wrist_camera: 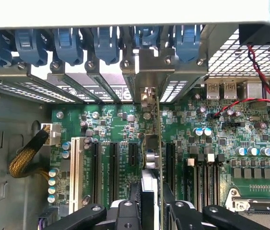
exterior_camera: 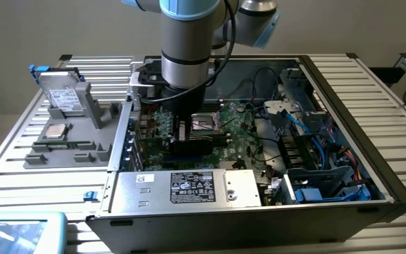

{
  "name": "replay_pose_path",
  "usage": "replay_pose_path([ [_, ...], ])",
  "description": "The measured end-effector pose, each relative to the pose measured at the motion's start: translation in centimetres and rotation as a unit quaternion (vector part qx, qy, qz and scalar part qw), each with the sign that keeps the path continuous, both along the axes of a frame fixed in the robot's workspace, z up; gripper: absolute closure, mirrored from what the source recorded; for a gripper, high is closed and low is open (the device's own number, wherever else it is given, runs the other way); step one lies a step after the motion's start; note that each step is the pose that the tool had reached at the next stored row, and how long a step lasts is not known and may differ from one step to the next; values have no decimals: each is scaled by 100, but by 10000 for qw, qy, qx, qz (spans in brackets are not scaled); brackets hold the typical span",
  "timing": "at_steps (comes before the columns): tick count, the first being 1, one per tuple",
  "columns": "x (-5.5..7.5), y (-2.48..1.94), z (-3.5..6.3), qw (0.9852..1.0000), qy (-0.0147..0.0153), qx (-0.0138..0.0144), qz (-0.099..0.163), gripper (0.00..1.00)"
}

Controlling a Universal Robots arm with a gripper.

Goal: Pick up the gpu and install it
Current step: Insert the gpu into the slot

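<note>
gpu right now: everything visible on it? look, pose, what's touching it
Edge-on in the wrist view, the gpu is a thin card: green circuit board on one face, dark cooler on the other, silver metal bracket at the end away from the claw. It stands upright on edge over the motherboard, parallel to the black expansion slots. The claw clamps both faces. Whether it is seated in a slot can't be told.

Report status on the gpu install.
Pincer shut on gpu. Card on edge over motherboard, inside case. Nothing seen in the way.
</note>
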State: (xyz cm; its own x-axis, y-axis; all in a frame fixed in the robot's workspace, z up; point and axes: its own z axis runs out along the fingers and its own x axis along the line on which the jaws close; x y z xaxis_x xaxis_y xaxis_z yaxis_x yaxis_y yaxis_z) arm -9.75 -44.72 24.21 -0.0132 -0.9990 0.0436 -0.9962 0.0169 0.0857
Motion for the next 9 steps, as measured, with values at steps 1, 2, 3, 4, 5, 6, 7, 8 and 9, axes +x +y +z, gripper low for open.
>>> replay_pose_path([
  [1, 0, 0, -2, 10000, 0, 0, 0, 72],
  [2, 0, 0, -4, 10000, 0, 0, 0, 72],
  [3, 0, 0, -5, 10000, 0, 0, 0, 72],
  [4, 0, 0, -6, 10000, 0, -1, 0, 72],
  [5, 0, 0, -7, 10000, 0, 0, 0, 72],
  [6, 0, 0, -9, 10000, -1, 0, 0, 72],
  [7, 0, 0, -9, 10000, -2, 0, 0, 72],
  [8, 0, 0, -10, 10000, -2, 0, 0, 72],
  [9, 0, 0, -10, 10000, -2, 0, 0, 72],
])
